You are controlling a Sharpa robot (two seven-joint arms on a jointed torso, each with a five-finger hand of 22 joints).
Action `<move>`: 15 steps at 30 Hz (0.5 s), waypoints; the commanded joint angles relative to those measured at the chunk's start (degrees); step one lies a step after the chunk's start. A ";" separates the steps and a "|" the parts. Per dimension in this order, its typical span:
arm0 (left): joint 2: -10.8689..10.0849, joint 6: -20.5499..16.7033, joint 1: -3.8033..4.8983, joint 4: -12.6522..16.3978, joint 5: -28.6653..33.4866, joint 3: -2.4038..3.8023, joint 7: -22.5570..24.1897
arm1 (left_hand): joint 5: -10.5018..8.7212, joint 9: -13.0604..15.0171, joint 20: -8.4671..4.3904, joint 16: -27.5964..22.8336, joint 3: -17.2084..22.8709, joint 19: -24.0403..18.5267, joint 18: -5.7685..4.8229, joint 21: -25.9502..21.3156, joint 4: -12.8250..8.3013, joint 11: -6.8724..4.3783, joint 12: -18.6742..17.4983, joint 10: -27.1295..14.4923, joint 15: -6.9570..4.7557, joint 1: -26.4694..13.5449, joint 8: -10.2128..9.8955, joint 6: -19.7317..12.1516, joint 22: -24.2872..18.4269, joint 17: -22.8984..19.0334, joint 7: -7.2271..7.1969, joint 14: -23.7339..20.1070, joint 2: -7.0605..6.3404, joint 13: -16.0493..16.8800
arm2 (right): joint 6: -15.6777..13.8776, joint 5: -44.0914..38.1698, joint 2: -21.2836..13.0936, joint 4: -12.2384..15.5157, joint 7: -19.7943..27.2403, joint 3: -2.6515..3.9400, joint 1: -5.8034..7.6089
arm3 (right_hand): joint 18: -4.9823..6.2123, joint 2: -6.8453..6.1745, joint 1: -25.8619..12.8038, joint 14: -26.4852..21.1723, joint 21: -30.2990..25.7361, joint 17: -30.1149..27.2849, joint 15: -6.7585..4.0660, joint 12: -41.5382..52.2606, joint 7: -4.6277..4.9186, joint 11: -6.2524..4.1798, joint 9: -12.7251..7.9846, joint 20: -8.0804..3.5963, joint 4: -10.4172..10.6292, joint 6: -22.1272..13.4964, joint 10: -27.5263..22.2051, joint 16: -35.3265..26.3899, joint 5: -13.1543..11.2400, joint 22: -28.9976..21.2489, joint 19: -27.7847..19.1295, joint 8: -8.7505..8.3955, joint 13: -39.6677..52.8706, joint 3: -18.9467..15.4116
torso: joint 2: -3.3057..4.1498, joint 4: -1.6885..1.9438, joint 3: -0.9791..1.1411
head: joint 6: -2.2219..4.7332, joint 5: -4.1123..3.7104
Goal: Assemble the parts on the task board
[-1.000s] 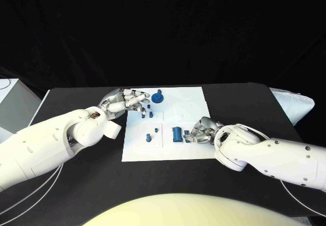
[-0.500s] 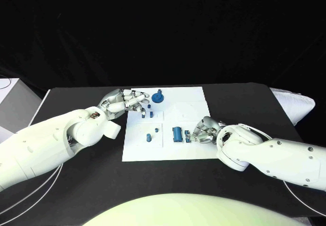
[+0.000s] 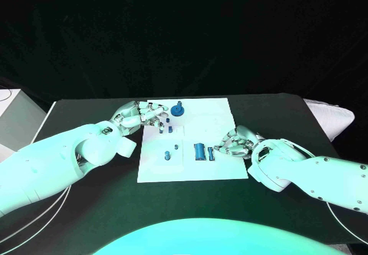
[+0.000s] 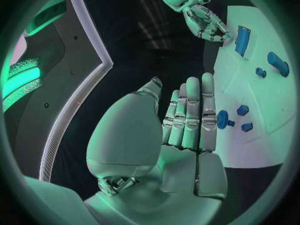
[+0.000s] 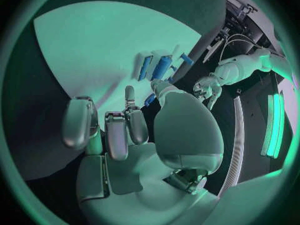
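Note:
The white task board (image 3: 187,167) lies mid-table with blue parts on it: a round knobbed part (image 3: 178,110), small pegs (image 3: 167,155), a rectangular block (image 3: 199,151) and a thin bar (image 3: 211,153). My left hand (image 3: 143,114) hovers over the board's far left corner, close to small blue pieces (image 3: 164,126). In the left wrist view its fingers (image 4: 190,116) are straight and together, holding nothing. My right hand (image 3: 234,142) sits at the board's right edge, just right of the thin bar. Its fingers (image 5: 117,127) are loosely bent, with nothing in them.
Black table (image 3: 92,186) surrounds the board. A white padded object (image 3: 333,117) lies at the table's right edge. A pale box (image 3: 15,114) stands off the left side. The board's far right part (image 3: 211,119) carries no parts.
My right hand has drawn back to the right, away from the thin blue bar and the block. The left hand has stayed almost still.

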 commanded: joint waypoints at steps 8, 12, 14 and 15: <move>1.39 -3.67 -0.06 -1.78 2.13 0.03 3.59 | 0.27 -0.29 0.55 -2.34 -0.98 -2.63 0.41 -1.54 0.03 0.15 0.98 -0.66 0.45 0.90 -0.06 0.39 -0.47 -1.03 0.25 -3.50 0.79 0.22 | -4.19 31.92 -1.85 -4.34 31.23 0.60 1.61 | 6.45 2.15 11.27 -5.72 -44.26 -21.09 1.26 -32.41 1.16 0.94 0.12 1.05 -1.41 -2.66 -19.27 -24.30 -6.10 -5.81 -13.90 0.12 -18.35 3.65 | -0.43 0.03 0.05 | 0.00 0.09; 2.59 -6.19 -0.05 -3.64 4.43 0.06 5.50 | 0.27 -0.51 1.60 -5.78 -1.55 -5.77 0.14 -4.38 -0.02 0.58 1.55 -1.04 1.44 1.52 -0.15 0.40 -2.02 -3.23 0.51 -8.43 1.08 0.31 | -1.46 40.58 -1.51 -8.37 37.35 1.26 2.23 | 6.51 1.04 14.26 -12.75 -51.36 -34.52 2.40 -43.84 1.48 1.70 -1.17 2.06 -1.87 -4.48 -22.40 -44.14 -9.02 -12.29 -17.12 -1.09 -29.74 8.65 | -0.95 -0.02 0.06 | 0.00 0.14; 3.34 -7.21 -0.04 -4.85 5.43 0.08 6.45 | 0.29 -0.65 2.26 -7.71 -1.83 -6.97 0.24 -6.06 0.04 0.75 1.87 -1.23 1.91 1.81 -0.20 0.41 -3.25 -4.88 0.59 -10.28 1.36 0.33 | -0.47 43.48 -1.04 -10.47 39.40 1.54 2.39 | 6.47 0.48 14.84 -13.95 -54.46 -36.31 3.18 -49.51 1.88 2.21 -2.06 2.83 -2.19 -4.62 -21.61 -50.06 -9.79 -15.55 -18.34 -2.08 -36.57 11.13 | -1.30 0.10 0.00 | 0.00 0.08; 3.87 -7.81 -0.03 -5.69 5.99 0.10 7.03 | 0.28 -0.67 3.09 -10.93 -1.82 -8.53 0.33 -8.22 0.02 0.53 1.66 -0.98 2.26 2.47 0.13 1.28 -5.01 -7.22 -0.19 -12.32 1.77 0.03 | 0.17 45.28 -0.65 -11.85 40.58 1.71 2.46 | 6.31 0.07 14.68 -14.59 -55.41 -36.87 3.46 -51.39 2.12 2.43 -2.34 3.23 -2.29 -4.49 -21.59 -51.96 -10.07 -16.58 -18.80 -2.40 -38.85 11.60 | -1.56 0.17 -0.02 | 0.00 0.15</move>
